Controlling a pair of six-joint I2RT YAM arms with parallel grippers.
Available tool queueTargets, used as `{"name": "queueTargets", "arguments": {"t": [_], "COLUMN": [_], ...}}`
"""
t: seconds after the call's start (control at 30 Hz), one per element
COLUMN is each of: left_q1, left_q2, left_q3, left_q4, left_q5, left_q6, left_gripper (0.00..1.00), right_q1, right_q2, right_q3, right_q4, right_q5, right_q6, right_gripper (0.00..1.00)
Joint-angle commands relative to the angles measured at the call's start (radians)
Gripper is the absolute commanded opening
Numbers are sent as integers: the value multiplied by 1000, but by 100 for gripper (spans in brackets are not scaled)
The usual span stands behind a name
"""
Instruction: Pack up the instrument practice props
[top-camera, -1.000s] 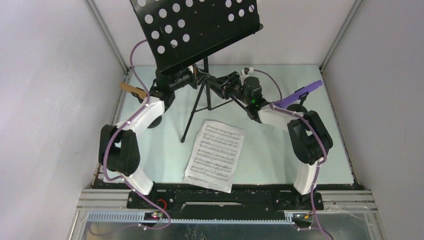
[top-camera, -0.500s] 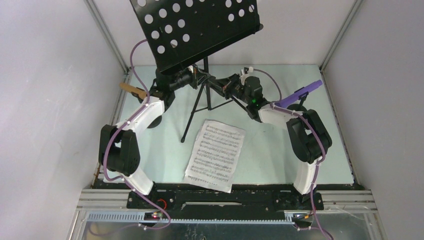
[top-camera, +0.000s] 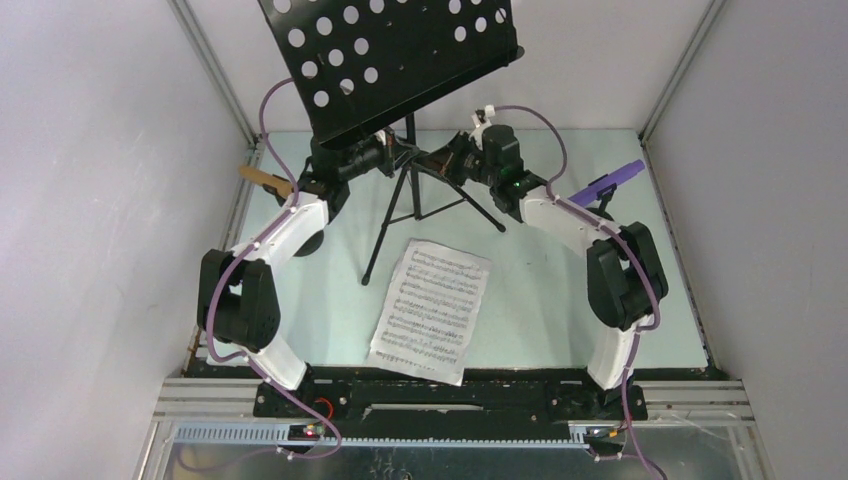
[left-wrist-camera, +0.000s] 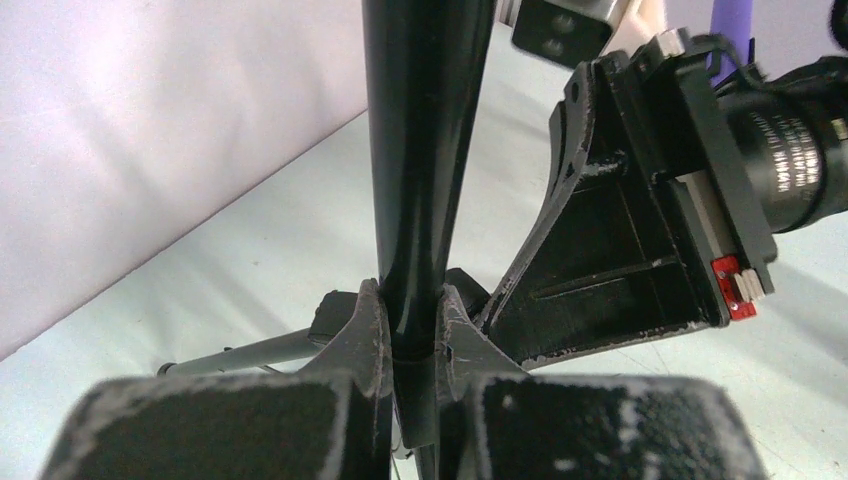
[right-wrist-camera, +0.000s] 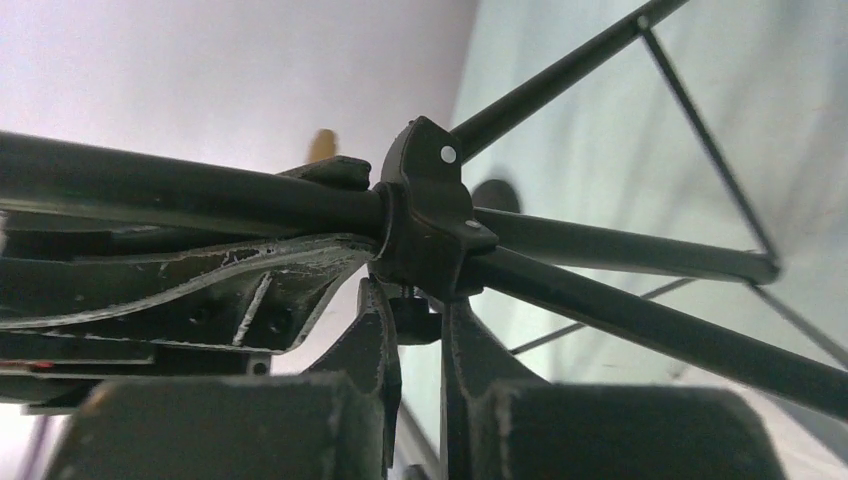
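Music rack (top-camera: 390, 60): perforated sheet metal, black paint, satin sheen.
Stand pole (left-wrist-camera: 420, 150): black tube, high gloss, reflections seen along length.
Tripod legs (right-wrist-camera: 620, 250): thin black metal tube, semi-gloss.
Collar (right-wrist-camera: 425, 215): moulded black plastic, matt; bright metal rivet set in.
Left gripper (left-wrist-camera: 412, 320), right gripper (right-wrist-camera: 415, 315): black plastic, rough, coating worn to grey-white at edges.
Sheet music (top-camera: 430, 310): white paper, matt, printed.
Table (top-camera: 540, 300): pale green, smooth, low sheen.
Arm shells (top-camera: 290, 235): white plastic, glossy.
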Motion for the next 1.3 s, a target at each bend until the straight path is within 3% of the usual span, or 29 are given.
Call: {"name": "queueTargets", "arguments": {"t": [0.0,0.37,0.6,0.87,1.03,1.27], "left_q1": [-27,-27,-29,-29,-28,-22], "left_q2": [21,22,32,30,34,35], "left_q3": [40,45,49,49,48,45], "left_q4": [-58,-63,-63,-66,-65,-40], "left_q5": [62,61,61,57,56,63], "left_q6": [46,43,38,44,41,9], "left_gripper": [6,6,5,4,4,4], "right_q1": [97,218,323,392,452,493], "right_q2": [-58,-85,-105,-122,-123,-93], "right_q3": [148,216,202,129,20,-50], "right_q4": [-234,-413,-432,-373,-206,-7], "right_q5": [83,334,587,697,846,1005], "right_q6": [-373,-738,-1129,-1527,-1817,-2028], "right_gripper": [0,0,0,0,0,0]}}
